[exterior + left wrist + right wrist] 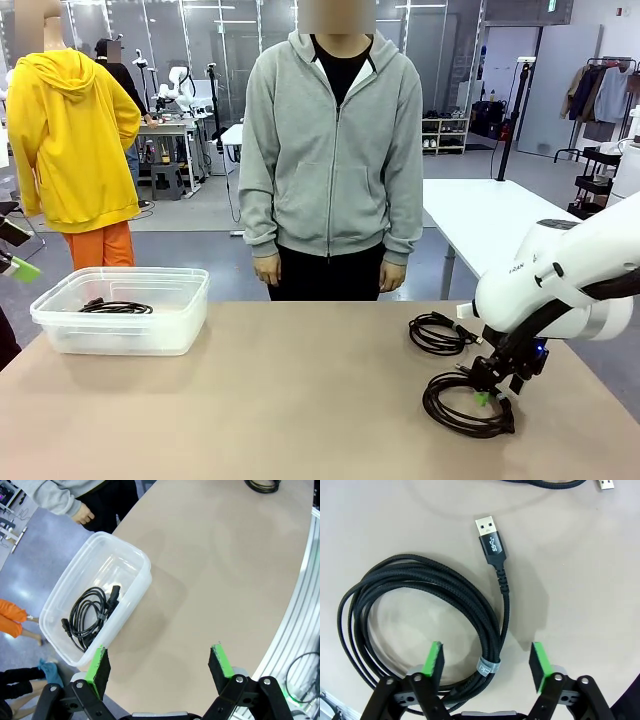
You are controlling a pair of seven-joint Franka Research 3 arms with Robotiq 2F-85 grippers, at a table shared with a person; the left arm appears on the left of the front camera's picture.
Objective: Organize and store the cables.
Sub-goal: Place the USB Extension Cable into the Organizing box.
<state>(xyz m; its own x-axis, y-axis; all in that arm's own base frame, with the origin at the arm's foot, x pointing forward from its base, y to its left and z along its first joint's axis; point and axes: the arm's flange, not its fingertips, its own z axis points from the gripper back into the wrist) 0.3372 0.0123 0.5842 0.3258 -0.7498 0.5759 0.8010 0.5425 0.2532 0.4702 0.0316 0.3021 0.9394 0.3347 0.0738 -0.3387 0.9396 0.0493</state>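
Two black cables lie on the table's right side: a nearer coil [462, 405] and a farther coil [437, 333]. My right gripper [486, 398] hovers low over the nearer coil. In the right wrist view this braided USB cable [420, 590] is bound by a grey tie [487, 667]. The closing right gripper [486, 661] straddles that tied section without yet gripping it. A third cable [92, 612] rests coiled inside the clear plastic bin [140, 560]. My left gripper [159, 662] is open with nothing between its fingers, high above the table beside the bin, and sits at the picture's left edge [15, 250].
The bin [190, 300] stands at the table's left. A person in a grey hoodie [335, 150] stands at the far edge, hands down. The USB plug [487, 530] points away from my right gripper. The farther coil's strand [545, 484] crosses the top.
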